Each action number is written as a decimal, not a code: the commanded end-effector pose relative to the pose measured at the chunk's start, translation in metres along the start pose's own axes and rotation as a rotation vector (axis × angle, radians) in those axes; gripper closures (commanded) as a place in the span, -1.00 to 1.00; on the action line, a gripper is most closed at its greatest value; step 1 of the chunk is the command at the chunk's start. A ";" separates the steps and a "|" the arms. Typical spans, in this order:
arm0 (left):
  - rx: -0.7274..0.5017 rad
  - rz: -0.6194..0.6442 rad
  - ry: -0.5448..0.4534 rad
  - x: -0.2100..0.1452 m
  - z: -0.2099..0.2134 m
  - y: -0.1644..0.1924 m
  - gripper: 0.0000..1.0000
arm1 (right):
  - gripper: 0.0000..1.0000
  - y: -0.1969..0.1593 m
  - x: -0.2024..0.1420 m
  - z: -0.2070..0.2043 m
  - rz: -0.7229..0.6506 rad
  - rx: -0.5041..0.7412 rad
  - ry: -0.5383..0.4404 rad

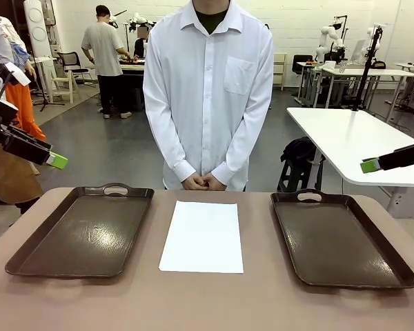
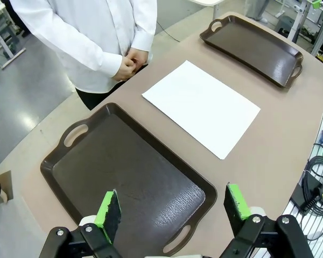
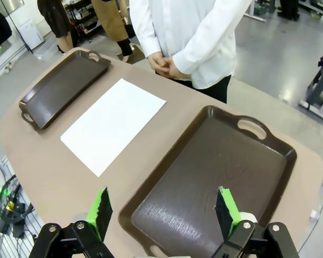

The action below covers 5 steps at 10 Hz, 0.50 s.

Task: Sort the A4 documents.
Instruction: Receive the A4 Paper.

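Paper sheet point(image 1: 201, 236) free-edged between left tray point(image 1: 83, 234), right tray point(image 1: 338, 241); left fingers point(image 2: 109, 212), right fingers point(image 3: 224, 209) spread.

A plain white A4 sheet point(image 1: 202, 236) lies flat on the table, between two brown trays.

Left pincer point(image 2: 172, 204), right pincer point(image 3: 162, 210), both agape.

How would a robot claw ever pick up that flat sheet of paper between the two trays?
Probably the near short edge of the sheet, coming straight down from above: it lies flat on the table with no lip to get under, so it would have to be pinched up into a fold.
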<state>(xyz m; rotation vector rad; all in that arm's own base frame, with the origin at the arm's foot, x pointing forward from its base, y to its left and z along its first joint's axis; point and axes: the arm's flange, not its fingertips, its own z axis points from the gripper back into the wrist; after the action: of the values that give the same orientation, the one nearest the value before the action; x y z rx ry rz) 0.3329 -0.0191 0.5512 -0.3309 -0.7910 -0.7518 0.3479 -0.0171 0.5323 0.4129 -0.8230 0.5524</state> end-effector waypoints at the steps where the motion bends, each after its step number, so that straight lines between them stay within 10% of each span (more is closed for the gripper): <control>1: 0.001 0.031 0.024 -0.053 -0.016 -0.039 -1.00 | -1.00 0.020 -0.037 -0.008 0.009 -0.003 0.012; 2: 0.000 0.000 0.000 0.000 0.000 0.000 -1.00 | -1.00 0.000 0.000 0.000 0.000 0.000 0.000; 5: 0.000 0.000 0.000 0.000 0.000 0.000 -1.00 | -1.00 0.000 0.000 0.000 0.000 0.000 0.000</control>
<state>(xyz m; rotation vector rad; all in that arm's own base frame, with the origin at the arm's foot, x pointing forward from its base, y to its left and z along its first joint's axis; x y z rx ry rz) 0.3326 -0.0199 0.5505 -0.3306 -0.7845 -0.7514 0.3472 -0.0168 0.5329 0.4040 -0.8210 0.5527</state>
